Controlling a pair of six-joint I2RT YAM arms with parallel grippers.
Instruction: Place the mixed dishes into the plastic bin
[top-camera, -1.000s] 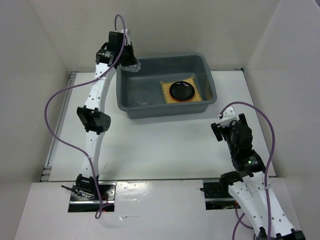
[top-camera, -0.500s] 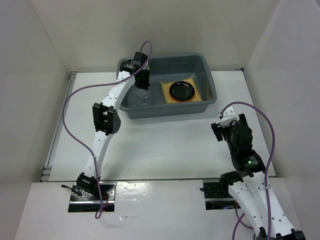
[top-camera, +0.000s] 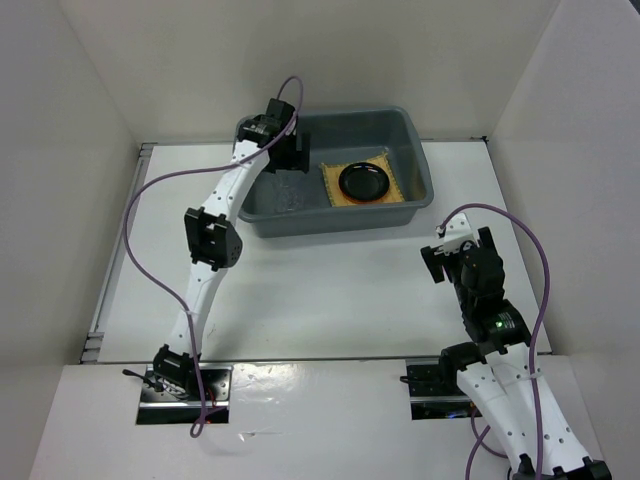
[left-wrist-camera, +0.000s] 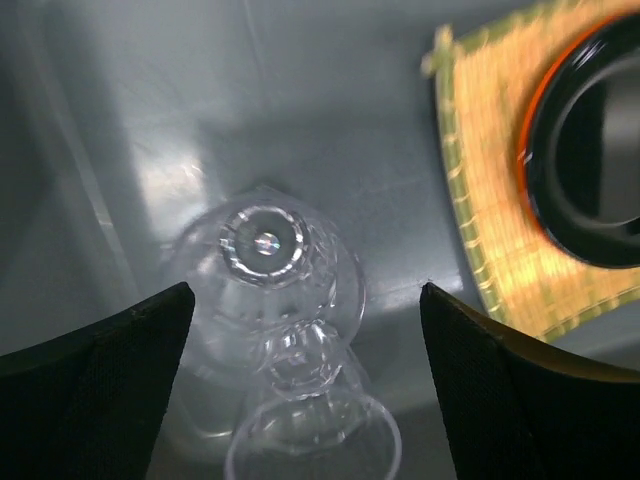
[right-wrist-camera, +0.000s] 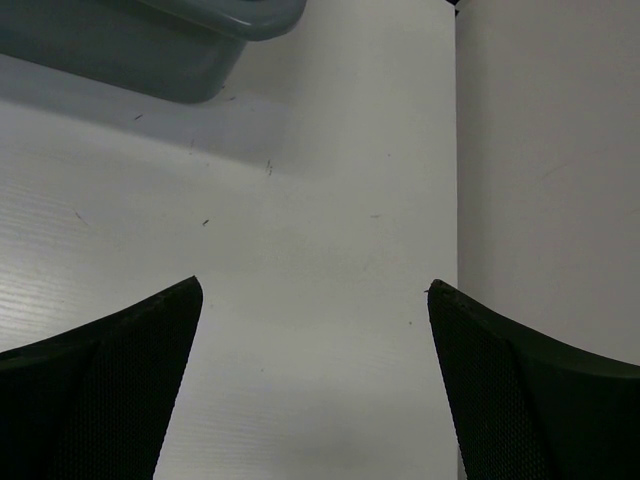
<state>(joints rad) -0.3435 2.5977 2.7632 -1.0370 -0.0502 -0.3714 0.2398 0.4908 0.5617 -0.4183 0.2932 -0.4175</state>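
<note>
The grey plastic bin stands at the back of the table. In its right half lies the tan bamboo mat with the black plate on top. The wrist view shows an orange plate's rim under the black plate, both on the mat. Two clear glasses rest together on the bin floor at the left. My left gripper hovers over them, its jaws wide open and apart from the glass. My right gripper hangs open over bare table.
The bin's near right corner shows at the top of the right wrist view. White enclosure walls stand close on the right, left and back. The arm bases sit at the near edge.
My left arm swung from the bin's left rim down into the bin with a clear glass, then opened and let it go beside the other glass. The right arm stayed still.
</note>
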